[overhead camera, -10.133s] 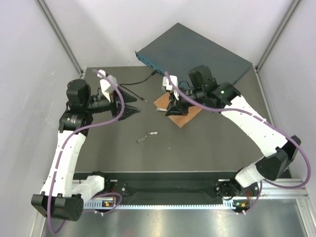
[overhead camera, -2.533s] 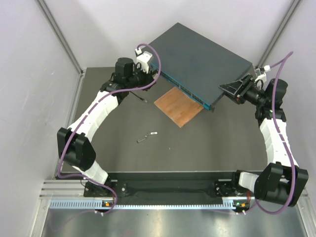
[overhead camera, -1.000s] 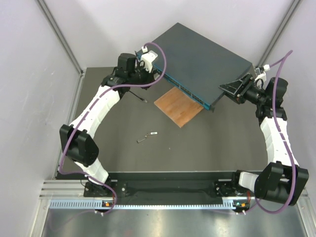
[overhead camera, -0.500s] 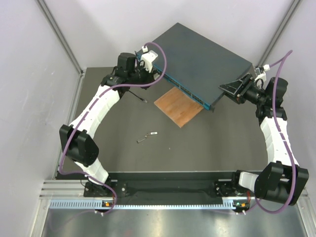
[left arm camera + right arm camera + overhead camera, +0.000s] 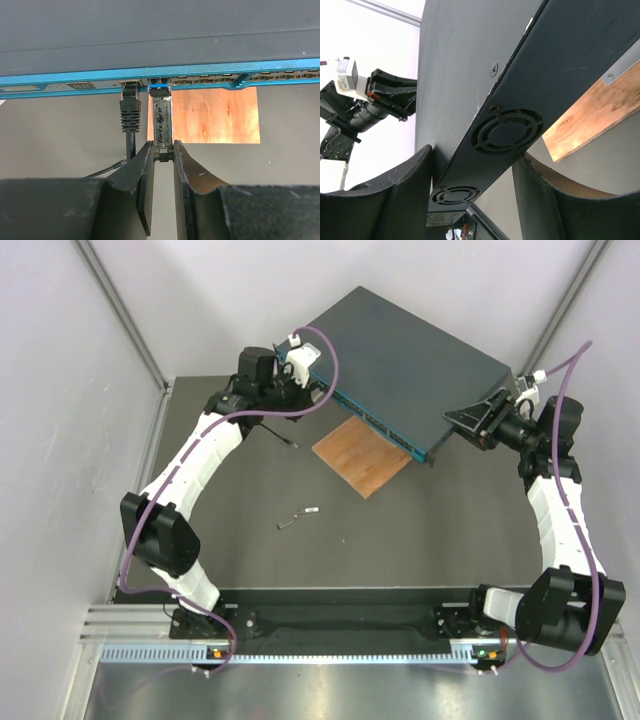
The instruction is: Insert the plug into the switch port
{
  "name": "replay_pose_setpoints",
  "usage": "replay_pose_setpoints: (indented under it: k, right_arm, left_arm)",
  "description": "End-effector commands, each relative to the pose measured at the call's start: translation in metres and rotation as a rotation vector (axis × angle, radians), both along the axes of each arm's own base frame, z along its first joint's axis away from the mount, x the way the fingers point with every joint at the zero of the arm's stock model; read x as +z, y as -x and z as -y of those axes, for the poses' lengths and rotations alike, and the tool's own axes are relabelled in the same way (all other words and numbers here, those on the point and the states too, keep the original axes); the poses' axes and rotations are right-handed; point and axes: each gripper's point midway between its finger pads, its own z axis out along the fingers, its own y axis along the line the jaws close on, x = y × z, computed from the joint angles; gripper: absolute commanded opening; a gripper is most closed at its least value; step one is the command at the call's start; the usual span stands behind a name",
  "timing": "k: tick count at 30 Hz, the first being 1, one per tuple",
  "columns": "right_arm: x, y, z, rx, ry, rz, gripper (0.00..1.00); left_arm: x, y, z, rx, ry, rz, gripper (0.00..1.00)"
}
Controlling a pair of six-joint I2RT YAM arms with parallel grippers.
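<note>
Right end effector (image 5: 472, 172) astride the switch (image 5: 507, 132) at its vented side, perhaps in contact; wooden board (image 5: 592, 117) beneath.

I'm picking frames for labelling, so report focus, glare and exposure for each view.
Top view: soft, even light, sharp, no glare on the network switch. Left wrist: the silver module in the left claw is crisp, while the claw's base is dark and soft. Right wrist: the bright wall at left is nearly blown out; the right claw, gripping the switch's end, looks blurred.

Top camera high, looking down, wrist cameras close against the switch (image 5: 410, 360) — all share the wooden board (image 5: 362, 458).
</note>
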Motion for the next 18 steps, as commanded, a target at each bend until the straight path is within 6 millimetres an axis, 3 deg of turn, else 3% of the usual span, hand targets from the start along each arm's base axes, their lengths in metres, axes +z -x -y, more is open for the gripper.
replay_pose_setpoints:
  k: [1,18]
  right_arm:
    - [0.0165,-0.0151,-0.0062,0.022,0.117,0.172,0.0]
    - [0.0173,-0.016,-0.0064,0.022,0.118,0.173,0.0]
  left_arm:
    - [0.0096,0.0031,0.0103,-0.056,0.016,0.021,0.0]
    - [0.0018,0.0084,0.0074,-0.053,0.008,-0.004,0.0]
